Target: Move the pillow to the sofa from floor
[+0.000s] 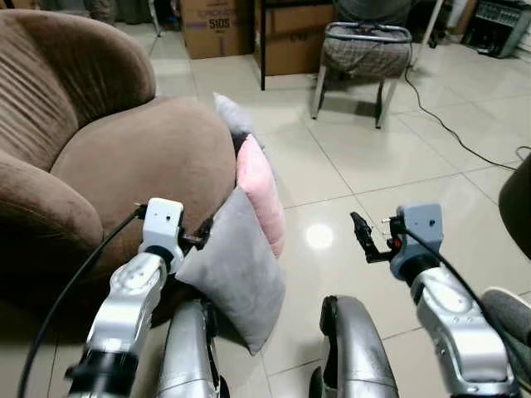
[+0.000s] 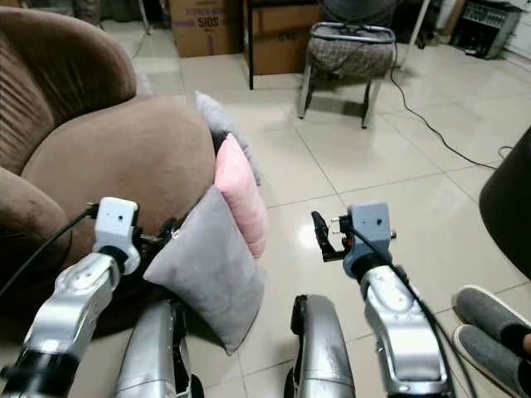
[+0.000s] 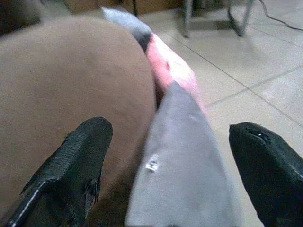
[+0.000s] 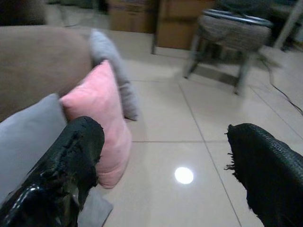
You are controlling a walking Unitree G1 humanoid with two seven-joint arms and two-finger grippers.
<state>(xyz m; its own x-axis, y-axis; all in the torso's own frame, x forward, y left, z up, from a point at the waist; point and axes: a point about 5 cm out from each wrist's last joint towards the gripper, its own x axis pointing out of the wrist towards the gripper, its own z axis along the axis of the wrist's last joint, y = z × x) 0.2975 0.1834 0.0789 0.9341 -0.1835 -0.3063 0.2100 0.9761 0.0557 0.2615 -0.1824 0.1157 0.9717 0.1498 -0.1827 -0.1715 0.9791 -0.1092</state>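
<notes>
3 pillows stood on edge on the tiled floor [image 1: 348, 166], leaning against the front of the brown sofa [image 1: 124, 157]: a grey pillow [image 1: 232, 269] nearest the robot, a pink pillow [image 1: 261, 195] behind it, and a second grey pillow [image 1: 232, 116] furthest back. The left end effector [image 3: 165, 165] had its 2 fingers spread wide, straddling the top edge of the nearest grey pillow, 1 finger on the sofa side and 1 on the floor side, neither visibly pressing the fabric yet. The right end effector [image 1: 369, 236] hovered over bare tile beside the pillows, its fingers also spread wide apart and empty. The step in hand appeared to be securing the nearest pillow. To do it well, the left end effector would likely need to sink deeper over the edge before closing, since soft stuffing compresses and a shallow pinch could slip off. The right end effector could come in against the pillow's free face to steady it, then the lift should clear the seat's rounded front before release.
</notes>
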